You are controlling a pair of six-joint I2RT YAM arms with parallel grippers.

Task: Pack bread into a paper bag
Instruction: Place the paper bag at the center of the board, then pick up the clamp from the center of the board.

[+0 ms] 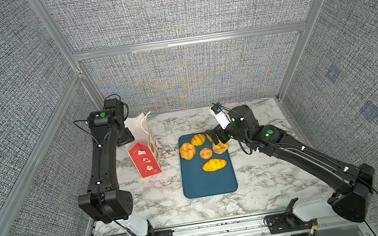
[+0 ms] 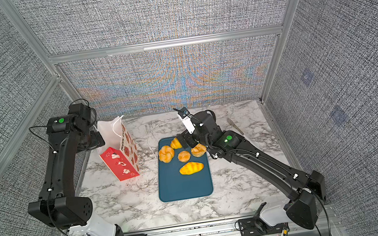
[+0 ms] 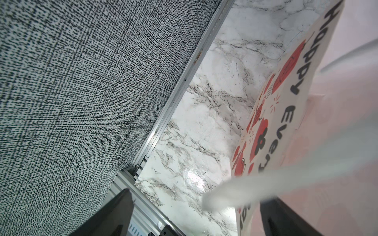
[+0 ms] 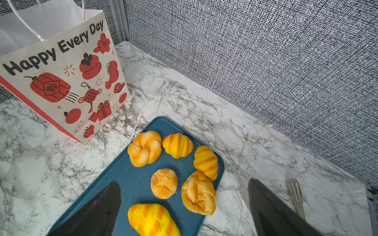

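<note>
At frame left the left arm stands elbow-high, wrist bent down; the left gripper (image 3: 196, 198) is spread wide at the rim of the paper bag (image 1: 145, 160), left of centre. Centre: the bread (image 1: 206, 153), six pieces on a blue tray (image 1: 209, 183); the right gripper (image 4: 183, 181), jaws apart, hovers well above. Bag lettering: "Happy Every Day".

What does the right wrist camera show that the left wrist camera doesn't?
Only the right wrist view: a dark blue rectangular tray holding six golden-orange pastries, a slotted metal utensil on the marble, and the open right hand. Only the left wrist view: the open left hand, apparently straddling the printed wall of the red-and-white paper gift bag. Both: that bag, the white marble tabletop and the grey woven wall.
</note>
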